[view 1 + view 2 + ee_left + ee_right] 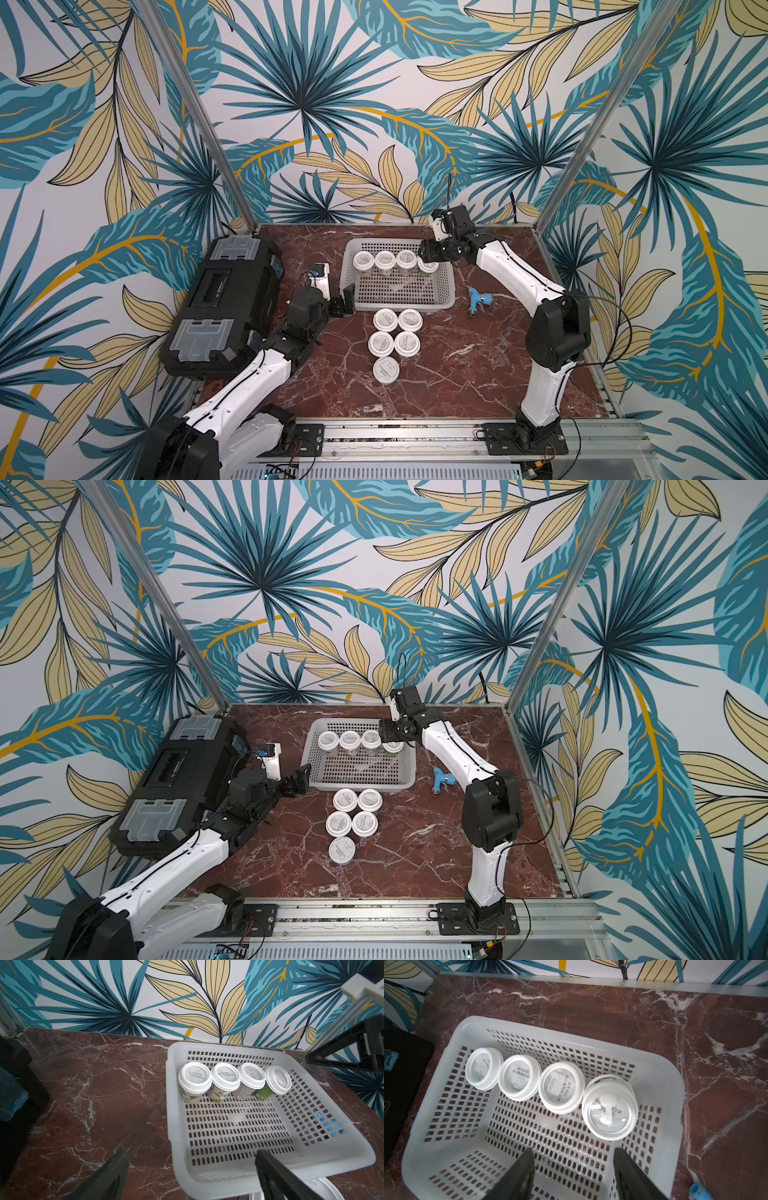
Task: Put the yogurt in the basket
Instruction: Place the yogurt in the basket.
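- I am watching the right claw (574, 1152) hanging over the far right corner of the basket (405, 306), its jaws standing apart with nothing between them.
- Just beyond its fingertips, the rightmost yogurt (609, 1109) is sitting inside the basket, tilting toward the right wall.
- Three more yogurts (385, 260) are standing upright to its left, so four are forming a row along the far side of the basket.
- The left claw (192, 1154) is hovering at the near left corner of the basket, its jaws spread wide and gripping nothing.
- Five yogurts (380, 343) are standing on the table (478, 374) just near of the basket: two pairs side by side, with a single one at the near end.
- A black toolbox (224, 307) is lying along the left edge of the table.
- A small blue fitting (478, 300) is lying to the right of the basket.
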Controlling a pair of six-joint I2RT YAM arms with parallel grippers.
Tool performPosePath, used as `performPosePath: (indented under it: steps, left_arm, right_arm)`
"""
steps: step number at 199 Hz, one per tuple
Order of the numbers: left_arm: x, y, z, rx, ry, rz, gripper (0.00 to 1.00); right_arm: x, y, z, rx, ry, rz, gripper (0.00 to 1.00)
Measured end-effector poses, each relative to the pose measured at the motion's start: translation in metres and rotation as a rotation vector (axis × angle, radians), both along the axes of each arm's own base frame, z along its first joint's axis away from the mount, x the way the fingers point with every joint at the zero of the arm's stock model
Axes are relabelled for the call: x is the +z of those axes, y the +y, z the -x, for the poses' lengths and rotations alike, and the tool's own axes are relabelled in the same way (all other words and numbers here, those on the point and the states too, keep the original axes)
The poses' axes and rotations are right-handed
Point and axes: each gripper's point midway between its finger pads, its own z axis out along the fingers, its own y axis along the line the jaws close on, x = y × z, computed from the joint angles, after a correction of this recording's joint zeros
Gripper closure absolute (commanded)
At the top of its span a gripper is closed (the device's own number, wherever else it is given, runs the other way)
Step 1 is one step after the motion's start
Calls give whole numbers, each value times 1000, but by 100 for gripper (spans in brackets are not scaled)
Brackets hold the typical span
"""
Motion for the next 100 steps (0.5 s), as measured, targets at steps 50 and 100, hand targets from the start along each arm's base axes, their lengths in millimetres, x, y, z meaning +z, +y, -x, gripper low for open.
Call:
performPosePath:
  steps: [50,100]
  left_arm:
    - [5,-4,-2,-9,-6,2,1]
    - [3,-6,-1,-15,-1,-3,1]
  right_arm:
    - [-33,1,14,10,85,-10,38]
    - [-39,24,2,36,95,-98,38]
